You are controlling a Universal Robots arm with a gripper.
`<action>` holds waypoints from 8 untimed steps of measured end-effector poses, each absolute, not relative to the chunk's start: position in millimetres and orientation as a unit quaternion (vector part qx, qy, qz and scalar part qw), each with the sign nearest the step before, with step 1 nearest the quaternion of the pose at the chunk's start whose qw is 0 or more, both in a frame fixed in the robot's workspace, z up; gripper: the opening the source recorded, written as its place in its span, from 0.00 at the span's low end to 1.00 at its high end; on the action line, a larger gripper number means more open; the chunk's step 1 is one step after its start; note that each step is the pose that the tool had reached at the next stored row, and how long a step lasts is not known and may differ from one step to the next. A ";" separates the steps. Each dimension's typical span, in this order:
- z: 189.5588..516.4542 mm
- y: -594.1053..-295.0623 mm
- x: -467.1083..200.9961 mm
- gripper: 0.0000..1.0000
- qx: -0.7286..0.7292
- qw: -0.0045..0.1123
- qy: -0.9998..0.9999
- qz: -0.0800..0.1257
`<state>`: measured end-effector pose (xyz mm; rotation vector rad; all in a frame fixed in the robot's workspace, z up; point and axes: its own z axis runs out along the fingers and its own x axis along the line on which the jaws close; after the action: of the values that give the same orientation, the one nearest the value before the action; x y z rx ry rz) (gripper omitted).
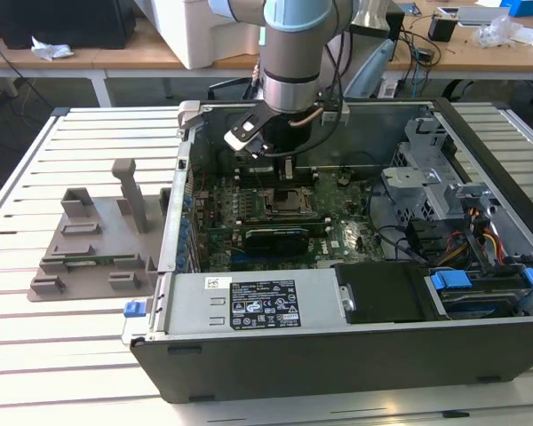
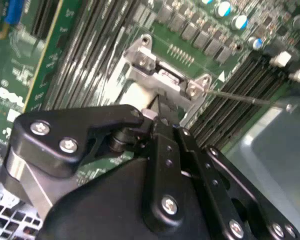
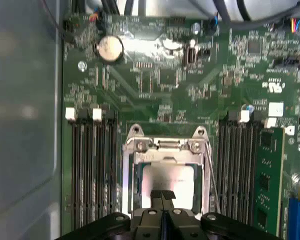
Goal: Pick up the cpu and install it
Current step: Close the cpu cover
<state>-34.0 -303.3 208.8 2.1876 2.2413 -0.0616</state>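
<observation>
I see the cpu point(image 3: 167, 177) lying flat inside the metal socket frame point(image 3: 165, 146) on the motherboard point(image 3: 155, 80). My jaws are pressed together, gripping nothing, tips over its shiny top; whether they touch, I cannot tell.

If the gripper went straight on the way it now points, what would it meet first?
Most likely the cpu. In the first wrist view the gripper points down at its shiny top, inside the metal socket frame. Whether the tips already touch it is unclear.
</observation>
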 end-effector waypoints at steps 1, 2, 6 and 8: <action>207.6 -303.2 -36.9 0.11 0.698 0.005 0.715 -0.020; 206.3 -303.2 -39.6 0.11 0.698 0.005 0.715 -0.020; 205.0 -303.3 -42.0 0.11 0.698 0.005 0.715 -0.020; 204.8 -303.3 -41.9 0.11 0.698 0.005 0.715 -0.020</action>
<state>-41.9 -303.3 204.8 2.1876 2.2413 -0.0619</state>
